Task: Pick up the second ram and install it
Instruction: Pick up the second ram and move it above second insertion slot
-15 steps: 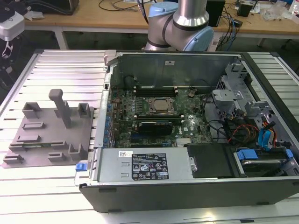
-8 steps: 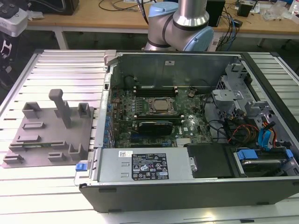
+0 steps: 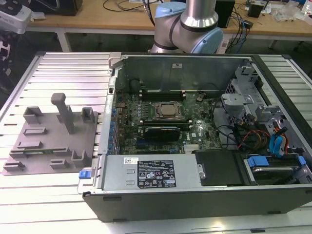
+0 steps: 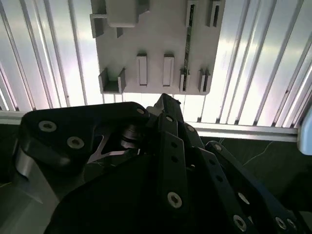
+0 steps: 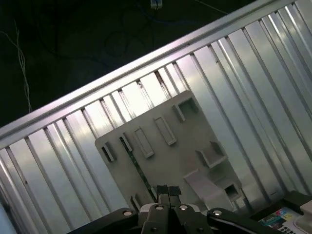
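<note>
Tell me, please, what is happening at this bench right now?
A robot arm is going after a memory stick. Its end effector hangs over the grey fixture plate, still well above the second ram, which sits in the plate's holders and is not yet lifted. The open computer case stands beside the plate on the slatted table.

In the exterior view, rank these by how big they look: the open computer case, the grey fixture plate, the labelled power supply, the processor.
Largest to smallest:
1. computer case
2. grey fixture plate
3. power supply, about as wide as the plate but shallower
4. processor, farther from the camera, yet clearly smallest
</note>
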`<state>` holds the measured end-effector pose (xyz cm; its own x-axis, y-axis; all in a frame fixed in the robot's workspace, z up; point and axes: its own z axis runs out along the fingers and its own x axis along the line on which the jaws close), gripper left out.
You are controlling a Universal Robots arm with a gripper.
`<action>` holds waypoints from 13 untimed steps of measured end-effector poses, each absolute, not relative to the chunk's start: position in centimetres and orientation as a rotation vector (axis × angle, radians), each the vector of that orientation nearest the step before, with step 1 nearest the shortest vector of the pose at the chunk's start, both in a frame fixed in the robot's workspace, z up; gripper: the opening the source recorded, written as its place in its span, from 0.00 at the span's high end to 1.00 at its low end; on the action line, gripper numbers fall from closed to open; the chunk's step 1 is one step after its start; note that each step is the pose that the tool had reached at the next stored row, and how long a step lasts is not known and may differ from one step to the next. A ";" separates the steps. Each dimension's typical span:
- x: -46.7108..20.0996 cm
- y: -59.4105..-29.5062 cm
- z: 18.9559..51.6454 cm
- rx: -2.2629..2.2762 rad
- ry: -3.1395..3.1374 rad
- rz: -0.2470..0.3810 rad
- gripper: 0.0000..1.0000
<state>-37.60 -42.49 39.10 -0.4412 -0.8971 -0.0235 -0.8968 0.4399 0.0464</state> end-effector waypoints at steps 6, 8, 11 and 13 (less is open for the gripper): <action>-37.6 -42.5 39.1 1.822 -2.548 -0.080 0.92; -37.6 -42.5 39.1 1.850 -2.528 -0.080 0.92; -37.6 -42.5 39.1 1.905 -2.484 -0.080 0.92; -37.6 -42.5 39.1 1.929 -2.466 -0.080 0.92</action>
<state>-37.60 -42.49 39.10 -0.2413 -0.9702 -0.0234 -0.9697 0.2400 0.0463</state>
